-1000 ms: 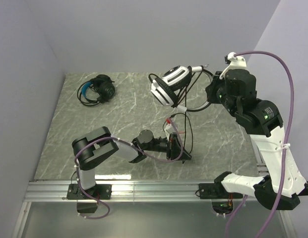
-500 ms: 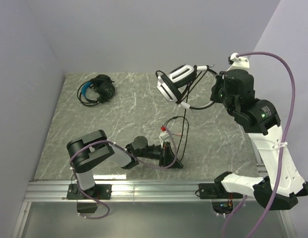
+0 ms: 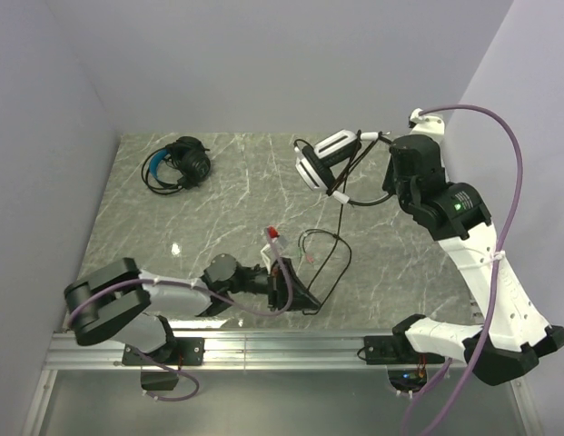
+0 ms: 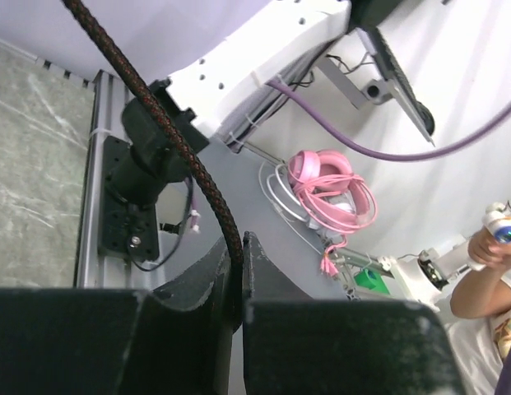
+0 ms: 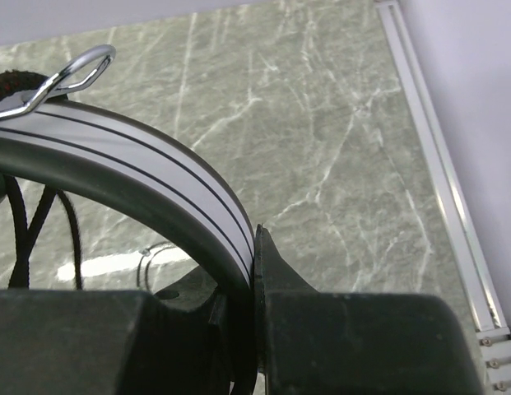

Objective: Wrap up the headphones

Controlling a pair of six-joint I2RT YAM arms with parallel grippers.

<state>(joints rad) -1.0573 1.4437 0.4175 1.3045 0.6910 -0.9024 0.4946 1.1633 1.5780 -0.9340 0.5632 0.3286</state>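
The white headphones (image 3: 320, 160) with black ear pads hang above the back of the table. My right gripper (image 3: 388, 182) is shut on their headband, whose white band with black stripes (image 5: 156, 177) sits pinched between the jaws of the right gripper (image 5: 253, 240). Their thin black cable (image 3: 339, 238) drops to the table and loops over to my left gripper (image 3: 295, 289), low near the front edge. In the left wrist view the braided cable (image 4: 177, 140) runs into the closed left gripper (image 4: 239, 248). My left wrist's red and white fitting (image 3: 274, 234) sticks up beside that gripper. The black headphones (image 3: 177, 163) with a blue headband lie at the back left.
The marbled table (image 3: 200, 227) ends in a metal rail (image 3: 263, 347) at the front. Walls stand at the back and on both sides. Off the table, the left wrist view shows pink headphones (image 4: 331, 179) and a person's hand (image 4: 492, 239).
My left arm drew back toward the near left, pulling the cable along, and its jaws closed on the cable. My right arm carried the white headphones slightly right.
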